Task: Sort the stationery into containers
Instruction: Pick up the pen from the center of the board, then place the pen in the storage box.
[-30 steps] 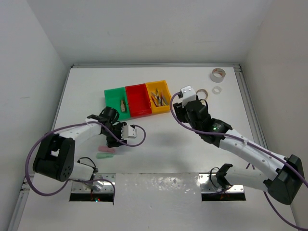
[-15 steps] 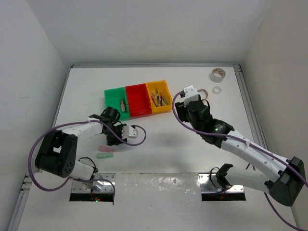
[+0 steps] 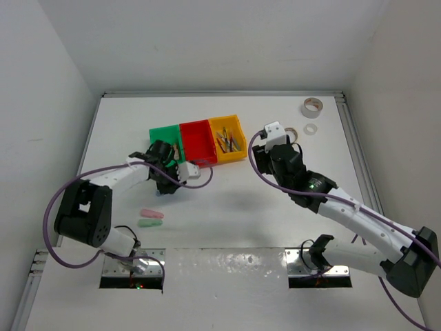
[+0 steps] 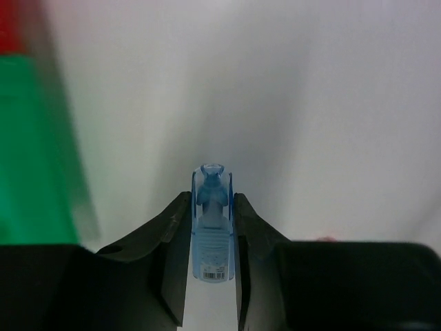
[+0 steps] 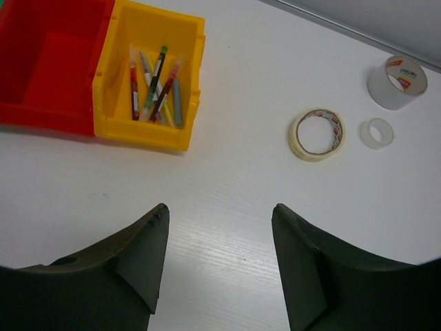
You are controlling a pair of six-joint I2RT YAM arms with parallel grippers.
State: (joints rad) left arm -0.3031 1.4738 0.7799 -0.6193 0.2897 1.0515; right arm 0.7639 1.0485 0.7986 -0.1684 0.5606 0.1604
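My left gripper [image 4: 211,196] is shut on a short blue pastel piece [image 4: 212,221] and holds it above the table. In the top view it [image 3: 167,181] sits just in front of the green bin [image 3: 162,134]. The red bin [image 3: 198,141] and the yellow bin [image 3: 222,125] adjoin it. The yellow bin [image 5: 148,134] holds several pens [image 5: 155,83]. An orange piece [image 3: 176,148] lies in the green bin. My right gripper [image 5: 219,210] is open and empty above bare table, right of the yellow bin; in the top view it is [image 3: 274,143].
A pink piece [image 3: 150,212] and a green piece [image 3: 149,223] lie near the left front. A tan tape roll [image 5: 317,134], a small clear roll [image 5: 378,133] and a grey roll [image 5: 396,83] lie at the back right. Walls enclose the table.
My left gripper has moved away from the pink and green pieces, back toward the green bin, with the blue piece in it. My right arm has shifted slightly right.
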